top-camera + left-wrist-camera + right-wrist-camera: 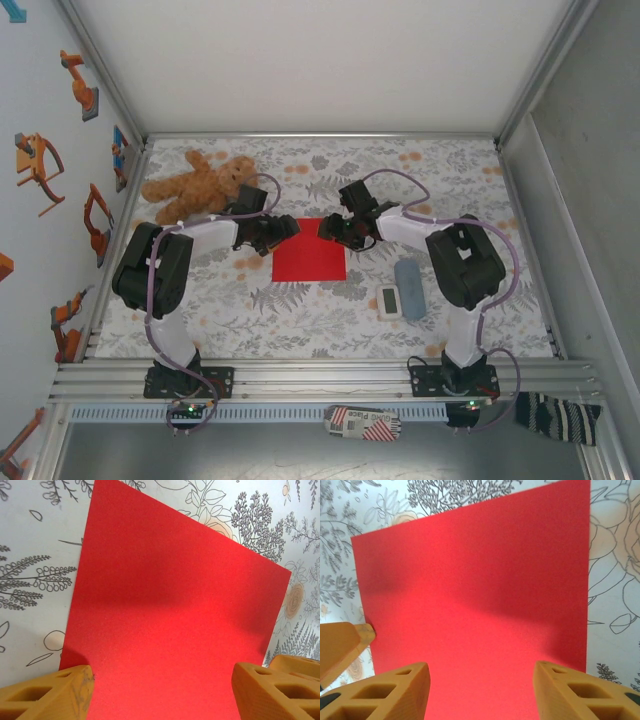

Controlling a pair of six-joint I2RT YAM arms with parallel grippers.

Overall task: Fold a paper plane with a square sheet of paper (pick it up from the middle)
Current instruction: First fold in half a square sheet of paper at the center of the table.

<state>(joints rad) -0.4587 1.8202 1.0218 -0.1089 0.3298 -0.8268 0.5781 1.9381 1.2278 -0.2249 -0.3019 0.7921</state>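
Note:
The square sheet of paper [309, 252], bright red, lies flat and unfolded on the flowered tablecloth between the two arms. My left gripper [284, 231] hangs low over its far left corner. In the left wrist view the gripper [162, 695] is open, its orange fingers [50, 695] spread wide over the red sheet [170, 615] with nothing pinched. My right gripper [336, 231] hovers over the far right corner. It [482, 692] is also open, its fingertips [395, 695] straddling the sheet [480, 595].
A brown teddy bear [200, 184] lies at the back left. A grey-blue oblong block [409, 275] and a white digital timer [389, 300] sit right of the sheet. The left gripper's fingertip [342, 645] pokes in at the sheet's edge in the right wrist view.

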